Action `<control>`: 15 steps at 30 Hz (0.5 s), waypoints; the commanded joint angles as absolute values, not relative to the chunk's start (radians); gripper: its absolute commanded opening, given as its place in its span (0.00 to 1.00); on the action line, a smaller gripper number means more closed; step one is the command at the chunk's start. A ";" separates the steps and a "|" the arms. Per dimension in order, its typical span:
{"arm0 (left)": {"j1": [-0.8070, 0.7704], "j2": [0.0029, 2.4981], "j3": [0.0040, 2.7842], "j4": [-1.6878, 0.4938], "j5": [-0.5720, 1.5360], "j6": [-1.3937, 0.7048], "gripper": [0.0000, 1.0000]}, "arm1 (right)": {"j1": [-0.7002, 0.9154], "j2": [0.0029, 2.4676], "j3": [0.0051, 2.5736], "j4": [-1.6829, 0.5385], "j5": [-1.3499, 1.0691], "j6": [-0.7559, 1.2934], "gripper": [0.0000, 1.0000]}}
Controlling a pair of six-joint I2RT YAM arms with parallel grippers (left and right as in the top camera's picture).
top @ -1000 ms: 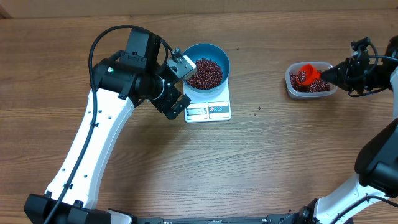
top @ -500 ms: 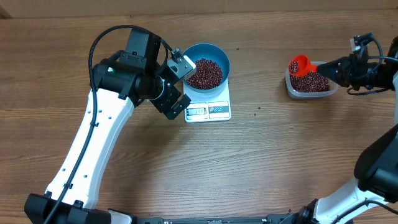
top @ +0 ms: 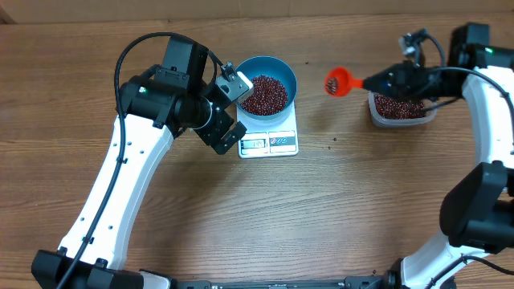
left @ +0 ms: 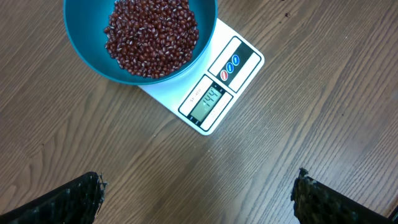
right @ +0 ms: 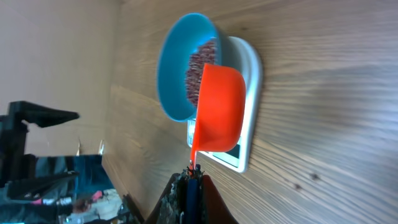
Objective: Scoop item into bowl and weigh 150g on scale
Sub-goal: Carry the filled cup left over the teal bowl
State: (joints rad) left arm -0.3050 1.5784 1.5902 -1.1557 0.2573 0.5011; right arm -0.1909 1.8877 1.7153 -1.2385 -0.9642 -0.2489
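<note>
While my left gripper (top: 234,111) hangs wide open and empty just left of the scale (top: 285,128), its fingers (left: 71,200) show at the lower corners of my left wrist view; the scale lies flat on the table (top: 361,201) with digits lit on its display (left: 206,102); the blue bowl (top: 273,64) stands on the rear part of the scale, and the beans (top: 263,95) lie heaped inside it; further right, the red scoop (top: 336,81) hangs in the air over bare table, between the bowl and the clear tub (top: 374,113); my right gripper (top: 376,80) is clamped tight on the scoop's handle; the scoop carries some beans; the tub, near the right edge, holds more of them.
</note>
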 commanded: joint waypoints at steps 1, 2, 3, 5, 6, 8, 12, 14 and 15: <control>-0.302 1.584 1.584 -1.155 0.258 0.516 0.99 | -0.128 1.847 1.800 -1.227 -0.979 -0.202 0.04; -0.302 1.584 1.584 -1.155 0.258 0.516 0.99 | -0.105 1.847 1.819 -1.224 -0.971 -0.186 0.04; -0.302 1.584 1.584 -1.155 0.258 0.516 0.99 | -0.081 1.848 1.836 -1.216 -0.953 -0.167 0.04; -0.302 1.584 1.584 -1.155 0.258 0.516 1.00 | -0.039 1.847 1.864 -1.199 -0.905 -0.126 0.04; -0.302 1.584 1.584 -1.155 0.258 0.516 1.00 | -0.018 1.847 1.877 -1.192 -0.880 -0.111 0.04; -0.302 1.584 1.584 -1.155 0.258 0.516 0.99 | 0.027 1.848 1.899 -1.171 -0.823 -0.073 0.04; -0.302 1.584 1.584 -1.155 0.258 0.516 1.00 | 0.115 1.847 1.916 -1.122 -0.714 -0.008 0.04; -0.302 1.584 1.584 -1.155 0.258 0.516 1.00 | 0.151 1.848 1.916 -1.103 -0.668 0.014 0.04; -0.302 1.584 1.584 -1.155 0.258 0.516 1.00 | 0.171 1.848 1.916 -1.096 -0.639 0.024 0.04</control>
